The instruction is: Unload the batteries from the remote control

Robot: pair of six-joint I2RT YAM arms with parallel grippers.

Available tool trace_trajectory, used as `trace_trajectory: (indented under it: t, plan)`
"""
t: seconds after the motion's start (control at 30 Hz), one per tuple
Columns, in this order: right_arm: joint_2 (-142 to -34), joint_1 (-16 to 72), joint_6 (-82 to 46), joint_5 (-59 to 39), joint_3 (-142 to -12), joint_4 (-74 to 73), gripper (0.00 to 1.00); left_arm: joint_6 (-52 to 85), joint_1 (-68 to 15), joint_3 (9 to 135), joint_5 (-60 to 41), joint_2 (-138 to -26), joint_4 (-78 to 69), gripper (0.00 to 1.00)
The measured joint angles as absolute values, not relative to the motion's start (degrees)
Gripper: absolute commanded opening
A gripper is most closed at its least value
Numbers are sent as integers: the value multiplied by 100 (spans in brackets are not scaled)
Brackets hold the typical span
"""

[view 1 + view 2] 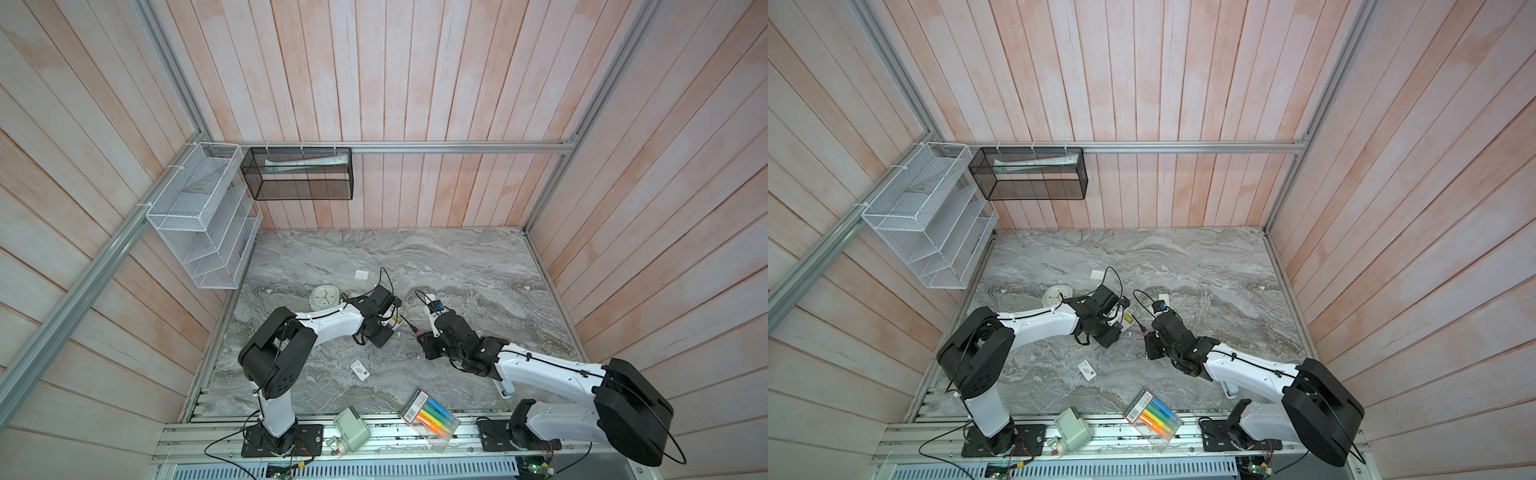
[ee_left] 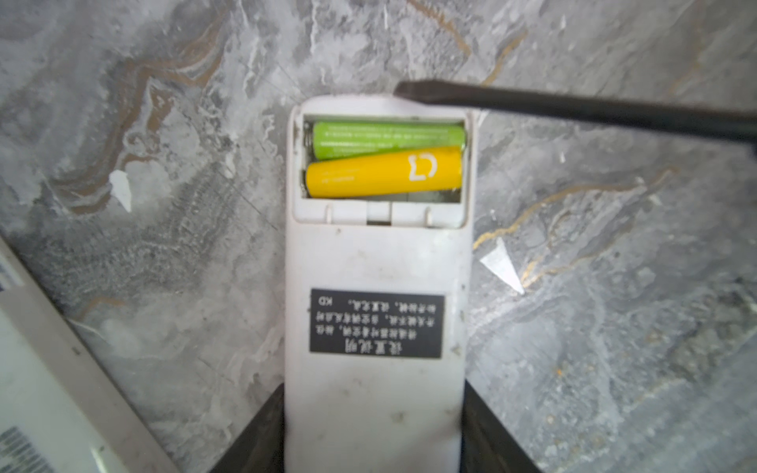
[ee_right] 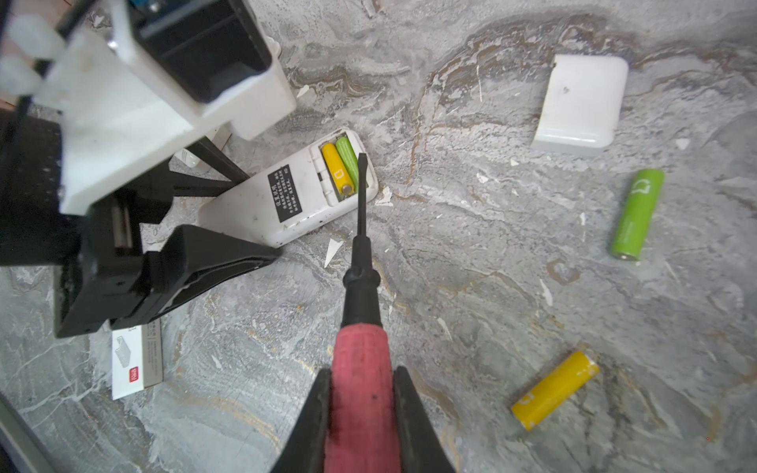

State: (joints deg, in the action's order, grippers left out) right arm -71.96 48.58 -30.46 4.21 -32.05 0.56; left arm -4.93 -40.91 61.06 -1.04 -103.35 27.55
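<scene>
The white remote control (image 2: pixel 375 266) lies back up on the marble with its battery bay uncovered. Two batteries sit in the bay, a green one (image 2: pixel 385 139) and a yellow one (image 2: pixel 381 172) whose one end is lifted. My left gripper (image 2: pixel 375 389) is shut on the remote's body, a finger pressed against each long side. My right gripper (image 3: pixel 361 372) is shut on the red handle of a screwdriver (image 3: pixel 360 262); its flat tip rests at the bay's edge by the green battery (image 3: pixel 347 157). Two more batteries, green (image 3: pixel 637 213) and yellow (image 3: pixel 555 389), lie loose on the marble.
The white bay cover (image 3: pixel 579 102) lies apart on the marble. A small white staples box (image 3: pixel 137 360) lies near the left arm. A clock (image 1: pixel 325 298), a marker pack (image 1: pixel 430 417) and a green device (image 1: pixel 352 428) are around, with wire racks (image 1: pixel 199 216) on the wall.
</scene>
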Motion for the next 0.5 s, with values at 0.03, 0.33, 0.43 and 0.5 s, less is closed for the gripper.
trace_trajectory:
  t: [0.03,0.33,0.43,0.5]
  plan:
    - [-7196,4851,-3046,421,-3194,47,0,-493,-4091,6106,-104,-10335,2755,60]
    - [-7242,4827,-3041,329,-3183,-3,0,-491,-4106,6106,-91,-10335,2755,59]
    - [-7251,4827,-3041,235,-3183,-8,0,-489,-4128,6108,-38,-10335,2755,57]
    - [-7238,4827,-3046,158,-3183,-1,0,-486,-4145,6108,27,-10335,2757,56]
